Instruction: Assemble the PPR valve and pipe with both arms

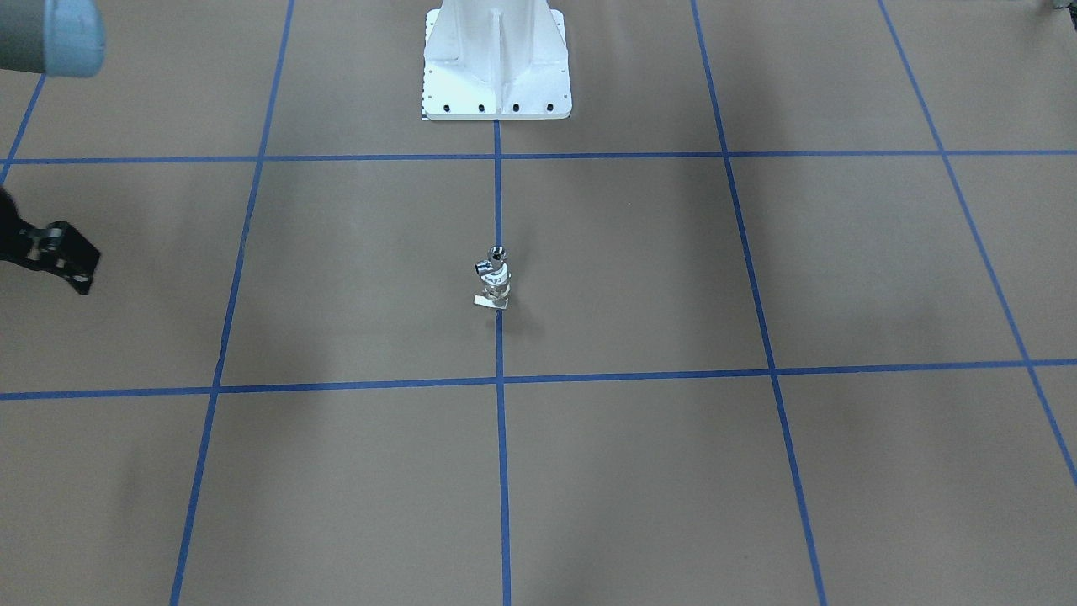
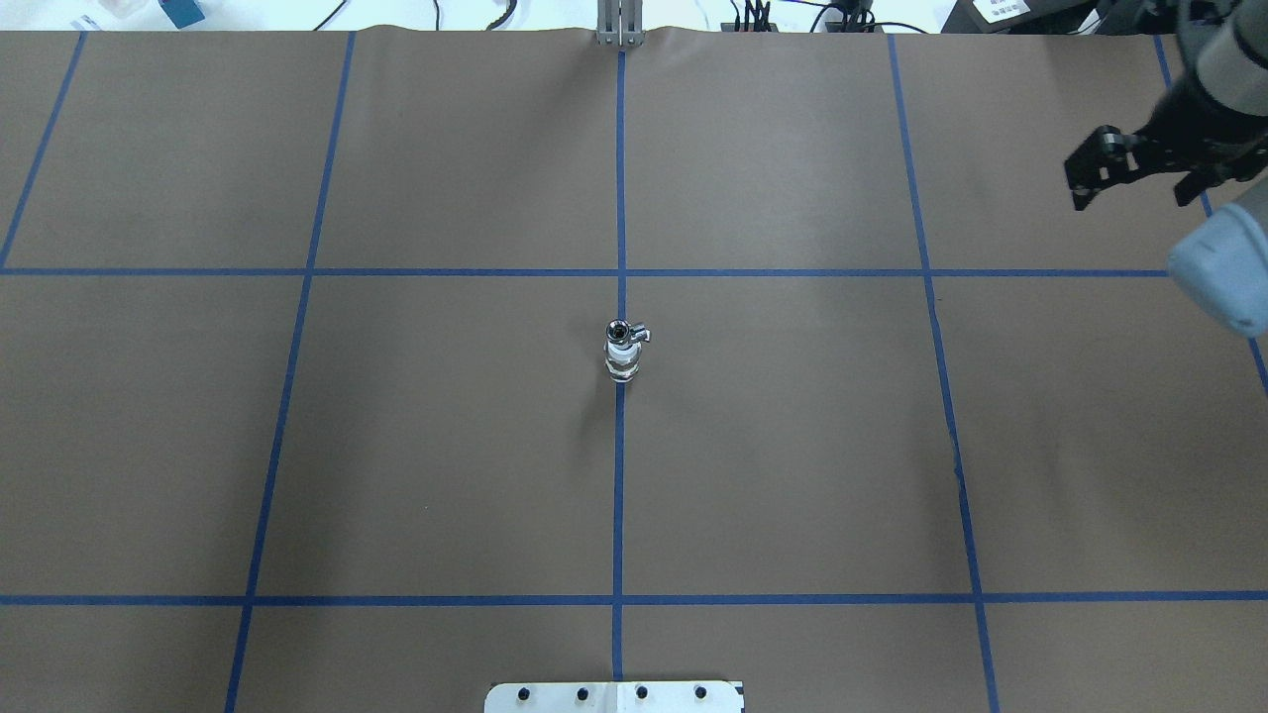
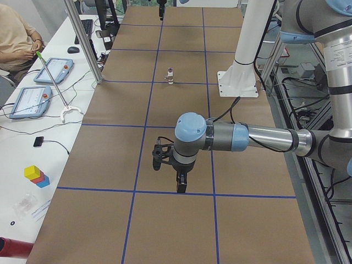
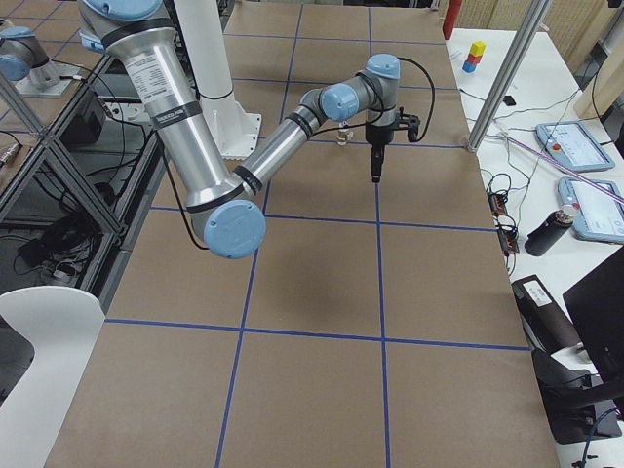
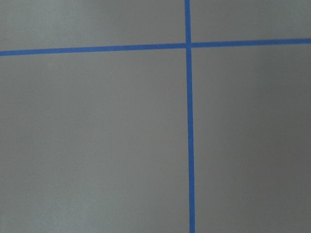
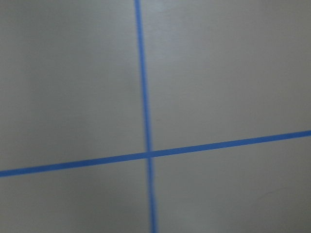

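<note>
The PPR valve (image 2: 621, 358) stands upright on the centre blue line, with its white ring and pale tab (image 1: 490, 301) low down. The chrome elbow pipe (image 2: 620, 332) sits on top of it, and the two look joined. They also show in the front view (image 1: 495, 273) and small in the left side view (image 3: 171, 76). My right gripper (image 2: 1129, 196) is open and empty, far off at the table's right side. My left gripper (image 3: 168, 176) shows only in the left side view, high over bare table far from the parts. I cannot tell whether it is open. Both wrist views show only brown paper and blue tape.
The white pedestal base (image 1: 496, 67) stands behind the parts at the robot's side. Blue tape lines (image 2: 619, 495) divide the brown table cover. A person and tablets (image 3: 33, 99) are at a side bench beyond the table edge.
</note>
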Controlling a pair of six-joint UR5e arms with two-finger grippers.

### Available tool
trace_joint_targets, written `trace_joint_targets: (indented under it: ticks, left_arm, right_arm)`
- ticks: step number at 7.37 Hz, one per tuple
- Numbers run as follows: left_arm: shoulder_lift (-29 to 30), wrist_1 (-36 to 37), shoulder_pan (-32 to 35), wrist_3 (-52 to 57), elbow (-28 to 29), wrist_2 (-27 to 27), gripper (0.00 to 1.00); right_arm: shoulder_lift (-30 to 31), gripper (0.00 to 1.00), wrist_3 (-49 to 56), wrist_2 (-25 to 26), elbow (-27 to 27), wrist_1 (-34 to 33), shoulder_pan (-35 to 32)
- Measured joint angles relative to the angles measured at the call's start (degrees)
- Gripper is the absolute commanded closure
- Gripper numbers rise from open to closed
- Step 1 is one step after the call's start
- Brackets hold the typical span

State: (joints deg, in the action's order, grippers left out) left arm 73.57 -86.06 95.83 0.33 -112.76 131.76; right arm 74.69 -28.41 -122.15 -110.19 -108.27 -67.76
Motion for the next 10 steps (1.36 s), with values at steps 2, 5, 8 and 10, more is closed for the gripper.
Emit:
trace_joint_targets:
  ticks: [2, 5, 8, 10]
  left_arm:
    - [0.29, -0.26, 0.00, -0.14, 2.62, 0.01, 0.00]
    - [0.50, -0.40, -0.39, 0.04, 2.82, 0.12, 0.00]
    - [0.59, -1.09, -3.76, 0.67, 2.80, 0.14, 0.00]
    - [0.60, -1.93, -4.62, 0.72, 2.81, 0.16, 0.00]
  right_arm:
    - [8.65, 0.00, 15.75, -3.28, -0.08, 0.01, -8.59]
    - [19.88, 0.00, 27.32, -6.03, -0.09, 0.07, -18.47]
    - [25.10, 0.00, 31.30, -5.73, 0.39, 0.13, -22.14]
    - [25.75, 0.00, 34.61, -5.73, 1.14, 0.11, -22.71]
